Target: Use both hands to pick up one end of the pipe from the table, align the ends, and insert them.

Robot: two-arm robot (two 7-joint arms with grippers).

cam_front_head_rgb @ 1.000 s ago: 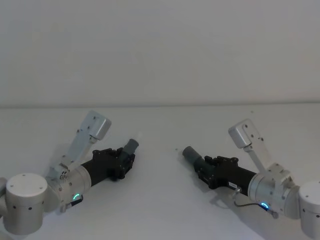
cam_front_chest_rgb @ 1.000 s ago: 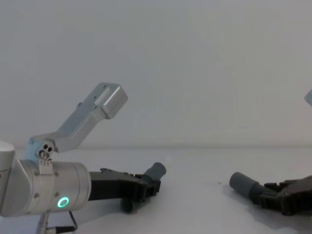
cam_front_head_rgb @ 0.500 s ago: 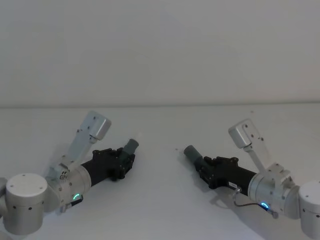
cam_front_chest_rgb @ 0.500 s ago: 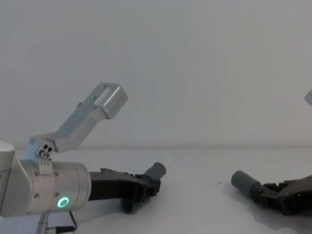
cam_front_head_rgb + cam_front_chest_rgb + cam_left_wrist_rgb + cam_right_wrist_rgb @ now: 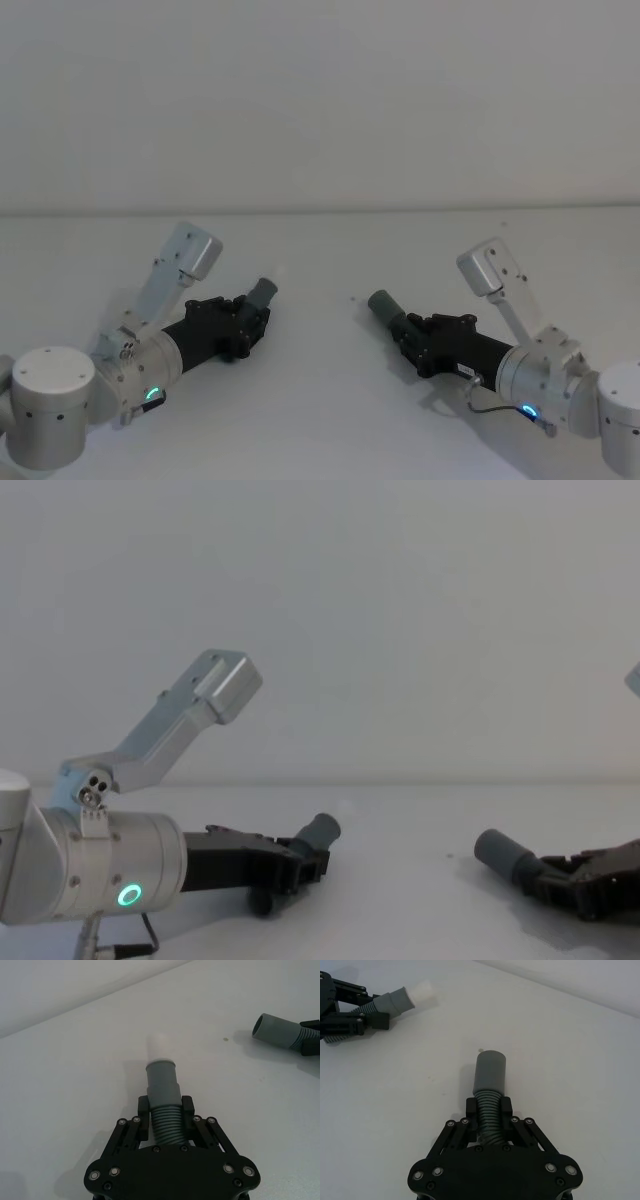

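The pipe is in two pieces, one in each hand. My left gripper (image 5: 253, 313) (image 5: 166, 1109) is shut on the ribbed hose (image 5: 165, 1125) just behind a grey cuff (image 5: 263, 293) (image 5: 161, 1080) with a white tip (image 5: 159, 1045). My right gripper (image 5: 404, 326) (image 5: 489, 1106) is shut on ribbed hose (image 5: 490, 1115) behind a plain grey cuff (image 5: 383, 304) (image 5: 490, 1072). Both ends point inward and away from me over the white table (image 5: 320, 400), with a wide gap between them. In the chest view the left cuff (image 5: 320, 832) tilts upward. The hose behind the right gripper is hidden.
A plain pale wall rises behind the table's far edge (image 5: 320, 211). A small dark speck (image 5: 352, 297) marks the table between the two ends. Each arm's silver elbow link (image 5: 185, 255) (image 5: 492, 268) rises above the surface.
The right gripper with its pipe piece has drifted slightly rightward. The left arm and its piece have hardly moved.
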